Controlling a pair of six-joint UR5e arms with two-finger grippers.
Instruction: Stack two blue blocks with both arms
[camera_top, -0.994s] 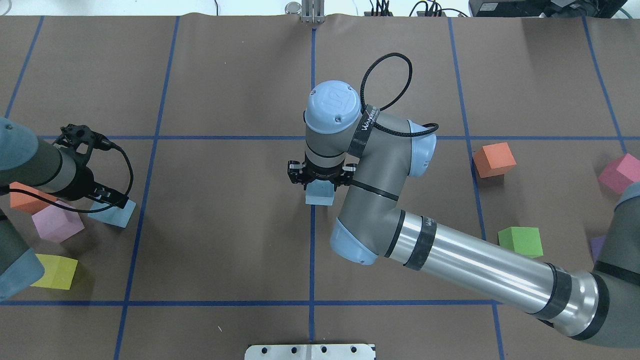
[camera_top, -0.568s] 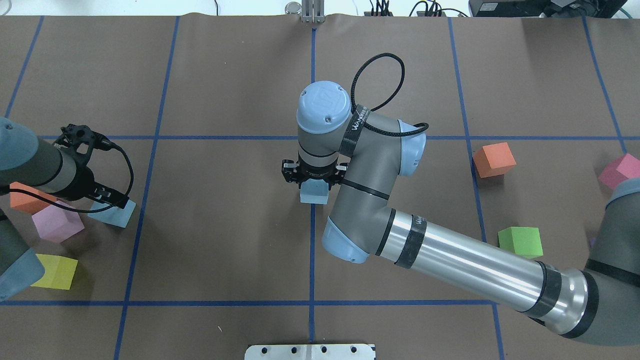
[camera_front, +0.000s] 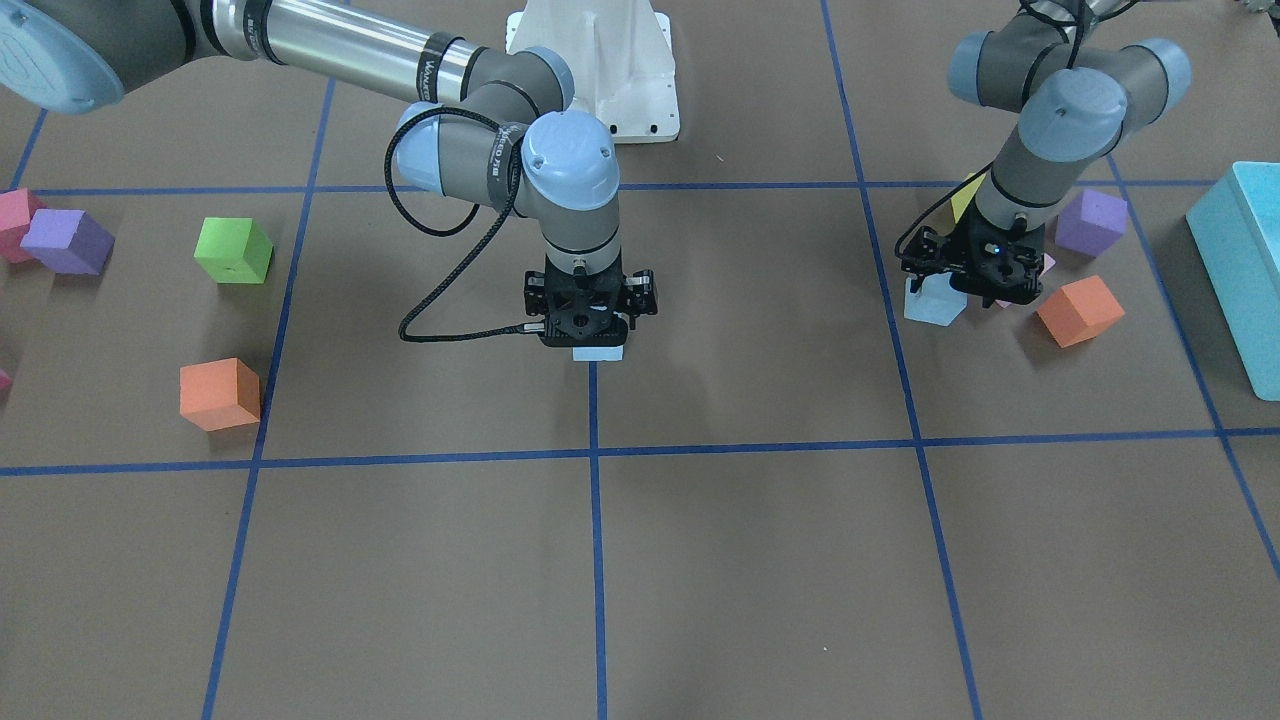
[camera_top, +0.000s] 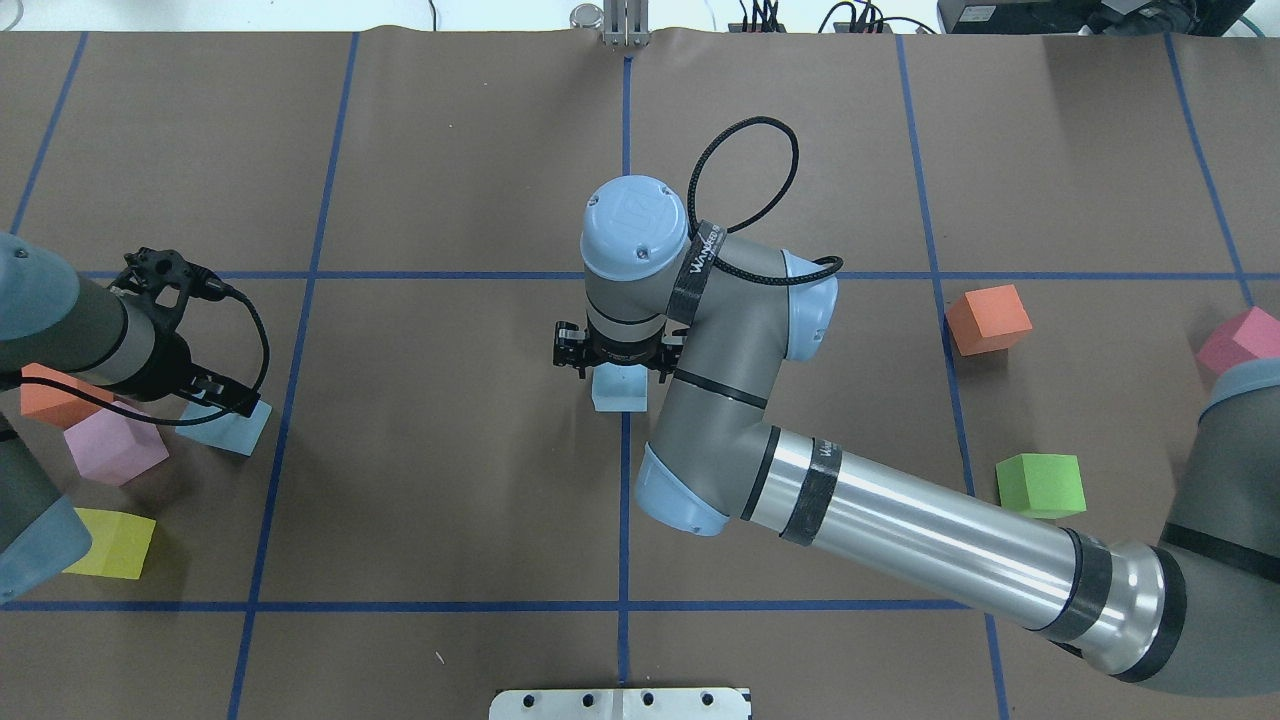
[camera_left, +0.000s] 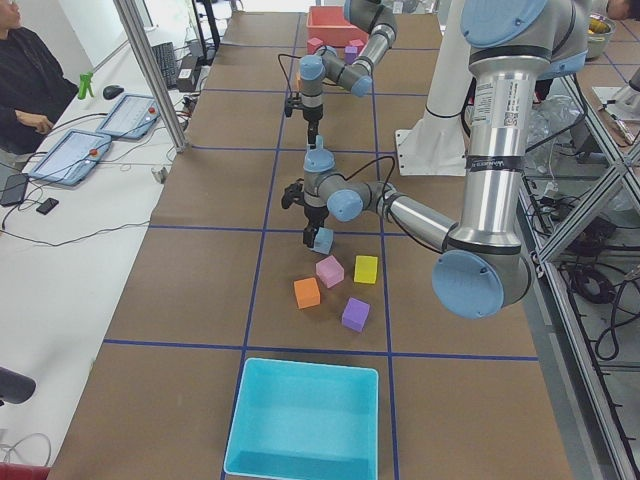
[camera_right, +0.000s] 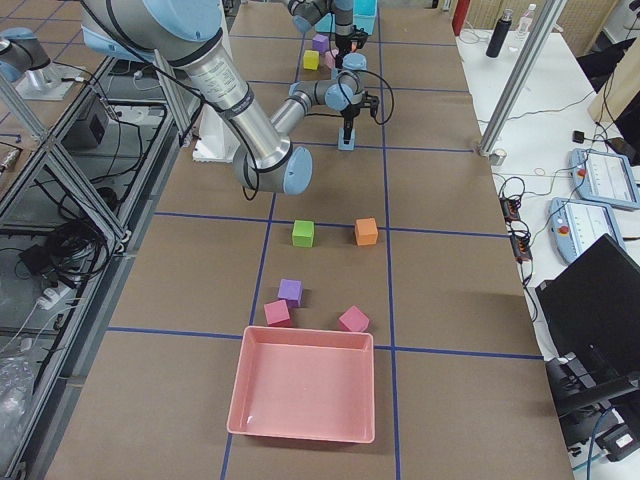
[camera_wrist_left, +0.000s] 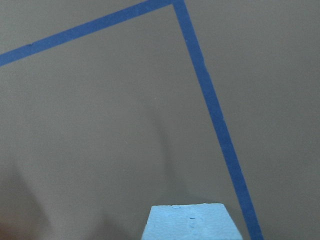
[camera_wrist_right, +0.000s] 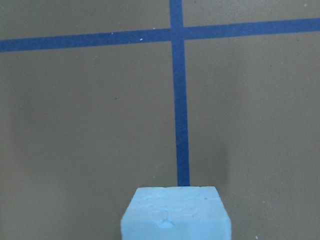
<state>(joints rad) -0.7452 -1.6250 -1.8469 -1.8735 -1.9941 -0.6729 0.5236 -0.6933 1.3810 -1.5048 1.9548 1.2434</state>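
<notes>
Two shallow open trays are sitting at opposite ends of the work table. One is a glossy turquoise box (camera_left: 302, 425) with rounded corners, and the other is a salmon-pink tray (camera_right: 305, 392) of much the same shape. Each is showing its smooth floor to the side cameras. Every foam cube in view is lying outside them on the matte brown paper (camera_top: 450, 480), which blue tape (camera_top: 624, 520) is dividing into large squares.

At mid-table the right arm (camera_top: 900, 530), a brushed-metal tube with grey joints and pale blue caps, is reaching in, a braided black cable (camera_top: 745, 170) looping above its wrist. Its right gripper (camera_top: 616, 366) is opening at the centre blue block (camera_top: 618, 393), a pale, faintly pitted foam cube, directly over the central tape line. Whether that cube is touching the paper cannot be told.

Towards the robot's left end, the left arm (camera_top: 70, 330) is holding the left gripper (camera_top: 228, 398) over the second blue block (camera_top: 235, 428). One corner of that block is poking out beside the black fingers, and whether they are pinching it cannot be told. The block is resting on the paper just beside a pink cube (camera_top: 112, 447), with an orange cube (camera_top: 45, 395), a yellow cube (camera_top: 110, 543) and a purple cube (camera_front: 1092, 220) near it. A green cube (camera_top: 1040, 483) is lying well apart on the robot's right side.
</notes>
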